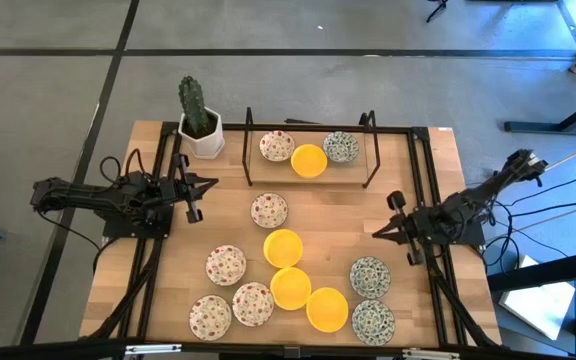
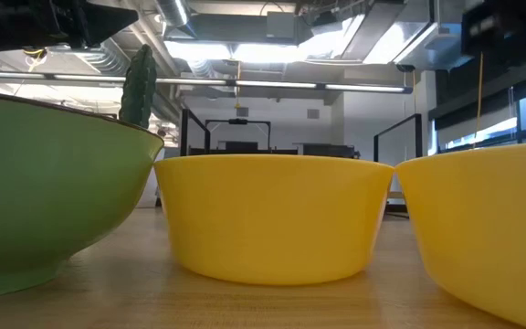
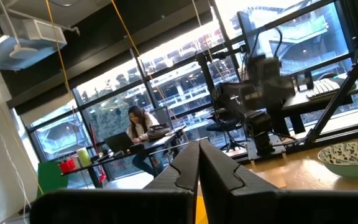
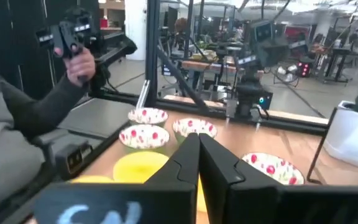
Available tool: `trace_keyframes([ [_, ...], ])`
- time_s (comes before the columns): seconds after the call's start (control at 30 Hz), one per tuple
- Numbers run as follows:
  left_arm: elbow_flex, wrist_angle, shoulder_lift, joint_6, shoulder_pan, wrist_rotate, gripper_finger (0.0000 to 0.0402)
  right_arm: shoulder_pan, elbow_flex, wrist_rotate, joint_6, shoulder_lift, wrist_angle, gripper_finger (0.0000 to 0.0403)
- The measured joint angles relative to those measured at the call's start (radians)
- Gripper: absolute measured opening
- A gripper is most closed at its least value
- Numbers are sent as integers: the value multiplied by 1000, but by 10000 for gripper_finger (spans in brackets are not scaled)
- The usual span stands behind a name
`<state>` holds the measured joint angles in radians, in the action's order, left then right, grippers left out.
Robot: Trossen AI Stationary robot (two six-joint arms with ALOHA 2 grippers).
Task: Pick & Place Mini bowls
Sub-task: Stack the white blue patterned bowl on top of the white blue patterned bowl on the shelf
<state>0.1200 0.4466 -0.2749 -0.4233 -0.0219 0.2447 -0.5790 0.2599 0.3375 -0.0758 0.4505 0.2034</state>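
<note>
Several mini bowls lie on the wooden table in the high view: red-speckled ones, plain yellow ones and blue-green patterned ones. Three more sit in a black wire rack at the far side. My left gripper hovers shut at the table's left side, pointing right, left of a red-speckled bowl. My right gripper is shut at the right side, pointing left, beyond the blue-green bowls. The wrist views show each pair of fingers closed with nothing between them.
A white cactus pot stands at the far left corner, beside the rack. A black frame runs along the table's edges. In the right wrist view a person's sleeve and hand with a controller show beyond the table's near side. Yellow bowls fill the low view.
</note>
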Motion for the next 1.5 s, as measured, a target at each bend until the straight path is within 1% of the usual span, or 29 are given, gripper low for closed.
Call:
trace_keyframes([
  [0.07, 0, -2, 0, -1, 0, 0, 5, -8, 100, 34, 39, 65, -80, 12],
  [0.17, 0, -2, 0, 0, 0, 0, 4, -16, 280, 151, 138, 197, -276, 12],
  [0.23, 0, -2, 0, 0, 0, 0, 6, -24, 405, 168, 195, 301, -426, 12],
  [0.33, 0, -3, 0, 0, 0, 0, 8, -45, 596, 151, 291, 465, -655, 12],
  [0.43, 0, -7, 0, 0, 0, 0, 8, -54, 761, 90, 401, 638, -936, 12],
  [0.47, 0, -7, 0, 0, 0, 0, 7, -54, 806, 62, 449, 688, -1018, 12],
  [0.53, 0, -11, 0, 0, 0, 0, 5, -54, 880, 24, 540, 784, -1124, 12],
  [0.6, 0, -11, 0, 0, 0, 0, 4, -54, 922, -3, 621, 867, -1211, 16],
  [0.67, 0, -16, 0, 1, 0, 0, 5, -54, 953, -34, 678, 931, -1251, 27],
  [0.73, 0, -20, -1, 1, 0, 0, 6, -54, 966, -66, 701, 980, -1288, 43],
  [0.87, 0, -31, -2, 0, 0, 7, 8, -54, 963, -105, 699, 1047, -1339, 94],
  [1.0, 0, -33, -2, -2, 0, 30, 6, -54, 963, -69, 715, 1062, -1433, 156],
  [1.07, 0, -33, -2, -12, 0, 46, 4, -53, 962, -82, 727, 1062, -1434, 183],
  [1.17, 0, -38, -2, -17, 0, 74, 5, -59, 962, -89, 744, 1062, -1427, 214],
  [1.3, 0, -41, -2, -17, 0, 87, 6, -59, 942, -66, 773, 1062, -1411, 237],
  [1.5, 0, -63, -2, -17, 0, 87, 2, -59, 846, -74, 766, 1064, -1361, 239],
])
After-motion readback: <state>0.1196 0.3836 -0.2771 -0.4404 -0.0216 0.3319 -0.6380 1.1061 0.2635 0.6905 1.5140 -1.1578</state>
